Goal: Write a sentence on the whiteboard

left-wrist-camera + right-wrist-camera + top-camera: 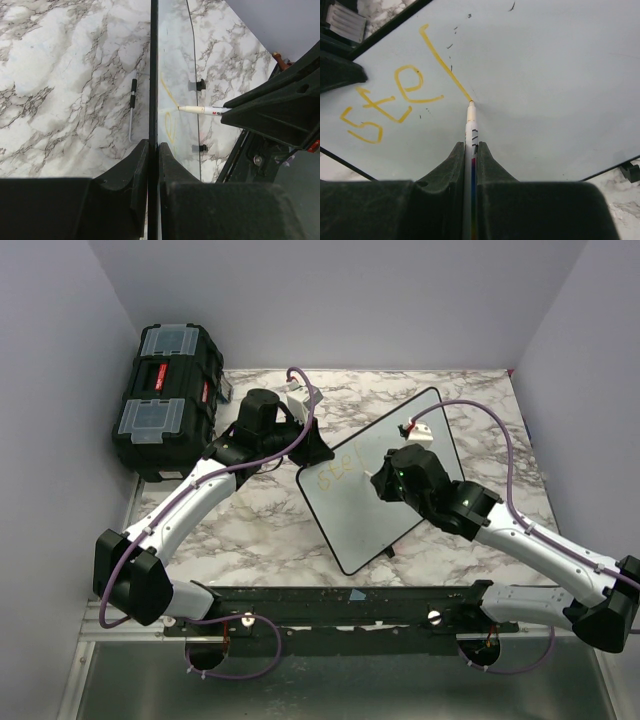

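Barely begun, the sentence [412,101] reads "Ste" plus a stroke; right claw [471,148] clamps the marker [470,120], left claw [153,148] the whiteboard [345,520]

Left gripper [154,146], jaws closed on the black rim of the whiteboard [172,55], seen edge-on. Marker [200,109], white barrel, tip touching the board among faint yellow strokes [170,127], held in the right gripper [231,112]. Marble worktop [60,75], thin metal rod [132,107] lying just left of the rim.
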Controlling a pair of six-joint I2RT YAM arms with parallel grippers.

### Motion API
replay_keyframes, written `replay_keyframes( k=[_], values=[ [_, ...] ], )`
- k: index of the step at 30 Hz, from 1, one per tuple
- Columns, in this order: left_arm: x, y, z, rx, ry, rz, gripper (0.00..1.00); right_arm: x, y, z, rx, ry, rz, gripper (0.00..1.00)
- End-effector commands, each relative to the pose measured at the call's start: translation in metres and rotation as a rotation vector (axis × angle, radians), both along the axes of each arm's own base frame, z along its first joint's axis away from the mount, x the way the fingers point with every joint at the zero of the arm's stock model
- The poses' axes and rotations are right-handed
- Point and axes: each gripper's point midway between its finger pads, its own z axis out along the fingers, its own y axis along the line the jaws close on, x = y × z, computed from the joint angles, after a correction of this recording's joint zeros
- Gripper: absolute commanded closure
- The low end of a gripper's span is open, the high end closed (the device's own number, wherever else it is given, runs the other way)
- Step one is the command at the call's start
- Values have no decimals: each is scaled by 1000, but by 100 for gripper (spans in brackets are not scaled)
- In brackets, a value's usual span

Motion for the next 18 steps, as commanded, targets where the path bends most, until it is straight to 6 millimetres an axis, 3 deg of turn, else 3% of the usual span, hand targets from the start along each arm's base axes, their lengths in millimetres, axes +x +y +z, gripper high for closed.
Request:
replay_keyframes(
  k=[1,9,18],
  values=[
    [-4,-10,32,-66,-96,-55,100,-11,-9,-6,-72,66,22,99],
    [-3,-10,31,-65,-95,-54,100,-11,-5,44,11,-10,47,99],
    [-3,-10,31,-63,-96,-53,100,10,6,66,76,-119,13,99]
  ],
)
